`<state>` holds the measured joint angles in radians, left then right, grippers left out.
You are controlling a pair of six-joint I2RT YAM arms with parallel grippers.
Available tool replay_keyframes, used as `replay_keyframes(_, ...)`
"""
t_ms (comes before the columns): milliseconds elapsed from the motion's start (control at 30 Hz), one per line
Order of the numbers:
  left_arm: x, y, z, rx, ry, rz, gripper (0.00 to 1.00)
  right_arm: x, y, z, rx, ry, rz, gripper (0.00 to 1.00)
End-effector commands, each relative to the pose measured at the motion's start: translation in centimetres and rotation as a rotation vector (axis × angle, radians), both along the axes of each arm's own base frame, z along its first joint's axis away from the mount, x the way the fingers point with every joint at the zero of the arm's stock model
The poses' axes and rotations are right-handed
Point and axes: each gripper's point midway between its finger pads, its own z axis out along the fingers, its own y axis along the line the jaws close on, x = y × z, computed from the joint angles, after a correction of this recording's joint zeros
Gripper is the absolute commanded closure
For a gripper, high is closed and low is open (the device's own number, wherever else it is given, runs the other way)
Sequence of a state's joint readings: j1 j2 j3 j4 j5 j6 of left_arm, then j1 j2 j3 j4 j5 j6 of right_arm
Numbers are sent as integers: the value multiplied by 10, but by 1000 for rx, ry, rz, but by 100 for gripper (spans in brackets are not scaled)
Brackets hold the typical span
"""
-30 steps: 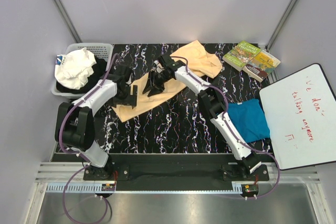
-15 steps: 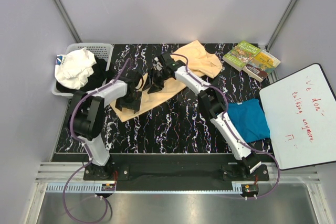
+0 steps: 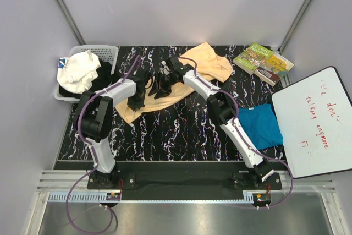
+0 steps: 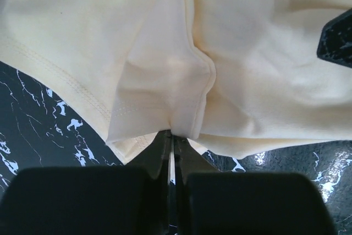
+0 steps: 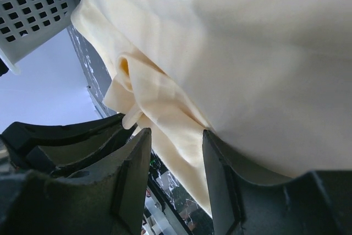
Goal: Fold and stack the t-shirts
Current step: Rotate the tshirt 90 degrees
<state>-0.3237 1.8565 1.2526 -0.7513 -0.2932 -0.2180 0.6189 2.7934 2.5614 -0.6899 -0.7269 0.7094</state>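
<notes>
Left gripper (image 4: 172, 136): pressed together, pinching a folded edge of the peach shirt (image 4: 247, 53) right at its tips.
Right gripper (image 5: 176, 136): fingers spread, with cloth showing in the gap; you can't tell whether it grips any.
Peach shirt: flat on the table (image 3: 181, 130). Its long axis runs from just near-left of your left gripper, past the right gripper, away to the far right.
Nearer arm: the 2 grippers sit just beside each other on the shirt's near-left half, so the loose far end is probably the right arm's reach.
Teal shirt (image 3: 264, 127): well apart to the right of both grippers.
</notes>
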Motion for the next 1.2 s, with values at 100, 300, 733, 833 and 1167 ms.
replay_keyframes(100,7,0,10,-6,-50,1,100,-12,0,6,16,12,35,50)
replay_keyframes(300,-21,-4,-17,-48,64,-13,100,-9,-11,38,-12,-114,53,49)
replay_keyframes(733,-56,-36,-21,-234,177,-85,100,63,-199,79,-521,-353,-310,41)
replay_keyframes(833,-67,-46,-17,-276,203,-111,100,78,-260,53,-630,-283,-406,49)
replay_keyframes(1167,-89,-69,-15,-350,266,-148,100,101,-297,-26,-785,-171,-384,100)
